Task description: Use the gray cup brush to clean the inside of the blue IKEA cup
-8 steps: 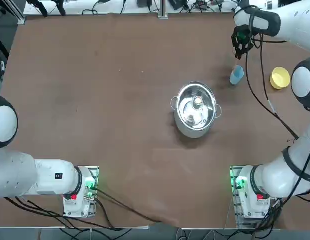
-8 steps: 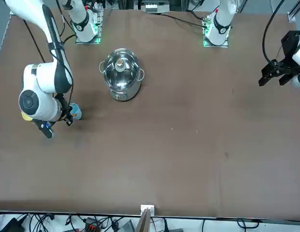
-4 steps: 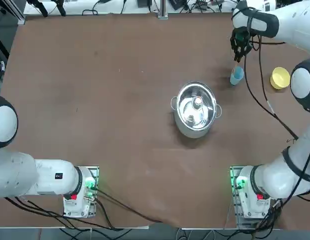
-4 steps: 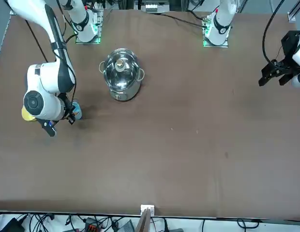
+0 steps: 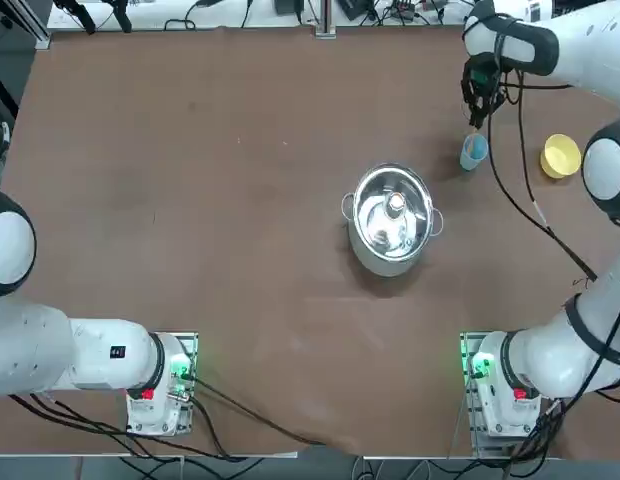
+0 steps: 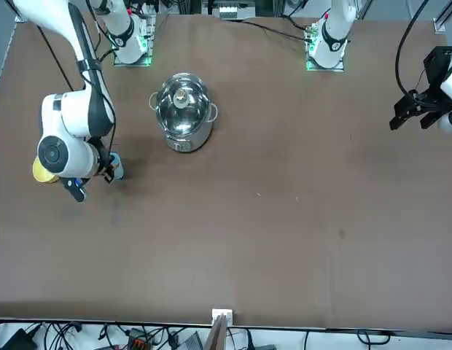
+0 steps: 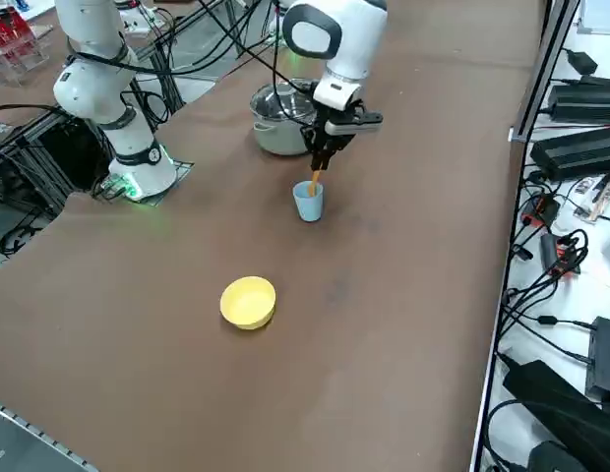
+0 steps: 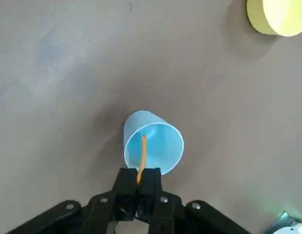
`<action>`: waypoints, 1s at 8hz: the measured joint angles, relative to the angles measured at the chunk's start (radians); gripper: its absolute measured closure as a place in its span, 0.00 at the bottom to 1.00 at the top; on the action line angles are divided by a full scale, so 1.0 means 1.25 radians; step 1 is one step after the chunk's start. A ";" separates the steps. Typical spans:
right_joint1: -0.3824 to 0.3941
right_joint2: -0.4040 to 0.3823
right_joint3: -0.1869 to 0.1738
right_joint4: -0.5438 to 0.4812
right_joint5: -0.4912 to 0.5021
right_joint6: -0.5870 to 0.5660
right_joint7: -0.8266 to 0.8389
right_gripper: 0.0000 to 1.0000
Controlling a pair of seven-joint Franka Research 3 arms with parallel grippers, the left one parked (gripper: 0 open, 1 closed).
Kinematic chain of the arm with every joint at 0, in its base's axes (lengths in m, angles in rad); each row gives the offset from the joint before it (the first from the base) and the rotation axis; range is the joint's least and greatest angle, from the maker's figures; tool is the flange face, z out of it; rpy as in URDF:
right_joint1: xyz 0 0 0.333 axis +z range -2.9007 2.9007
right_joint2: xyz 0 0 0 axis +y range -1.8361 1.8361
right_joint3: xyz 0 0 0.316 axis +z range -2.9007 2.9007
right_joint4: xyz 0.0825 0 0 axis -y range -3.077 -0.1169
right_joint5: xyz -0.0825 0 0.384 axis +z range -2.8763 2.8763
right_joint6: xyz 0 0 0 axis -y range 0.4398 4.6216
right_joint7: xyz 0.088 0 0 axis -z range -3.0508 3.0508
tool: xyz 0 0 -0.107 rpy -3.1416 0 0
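Wrist view: right gripper [image 8: 139, 181] clamps one gray cup brush [image 8: 141, 157], tip inside one blue IKEA cup [image 8: 153, 144]; one yellow bowl [image 8: 277, 17] apart.

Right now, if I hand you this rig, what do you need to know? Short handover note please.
Right hand: shut on the slender orange-handled cup brush, poised over the small light-blue plastic cup.
Cup stands upright on the brown table, between the steel pot and the small yellow bowl.
Done: brush picked up, its lower end inside the cup.
Left: scrub the inside; whether the tip reaches the bottom can't be told. Then lift the brush out.
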 joint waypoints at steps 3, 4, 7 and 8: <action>-0.023 -0.006 -0.016 -0.001 -0.001 -0.002 0.004 0.96; -0.038 -0.008 -0.019 -0.001 -0.001 0.003 0.004 0.96; -0.051 -0.007 -0.017 0.014 0.000 0.021 0.004 0.96; -0.048 -0.004 -0.015 0.023 0.000 0.023 0.005 0.96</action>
